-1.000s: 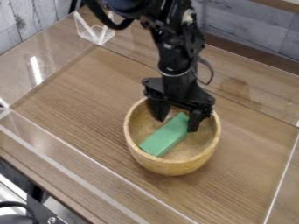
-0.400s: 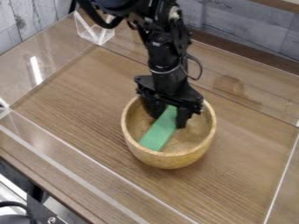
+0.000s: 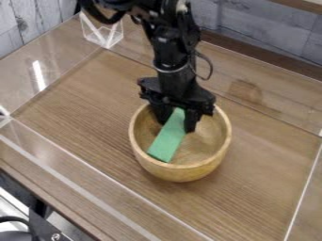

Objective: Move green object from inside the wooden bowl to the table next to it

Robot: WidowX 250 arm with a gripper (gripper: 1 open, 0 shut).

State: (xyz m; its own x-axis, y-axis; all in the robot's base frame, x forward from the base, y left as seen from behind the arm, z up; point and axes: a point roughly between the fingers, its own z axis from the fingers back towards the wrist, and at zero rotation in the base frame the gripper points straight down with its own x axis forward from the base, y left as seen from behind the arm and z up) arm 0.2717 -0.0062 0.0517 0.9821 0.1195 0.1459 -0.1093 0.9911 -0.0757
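Pincer (image 3: 178, 112) pointed down, clamped on upper end of green object (image 3: 168, 139). Obj tilted, lower end inside wooden bowl (image 3: 208, 162) on table (image 3: 75, 113).

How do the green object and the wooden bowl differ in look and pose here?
The green object is a flat, elongated bright-green block; the wooden bowl is round, light tan and much wider. The block slants, its upper end in the shut gripper, while the bowl sits level on the table. Both look smooth and plain.
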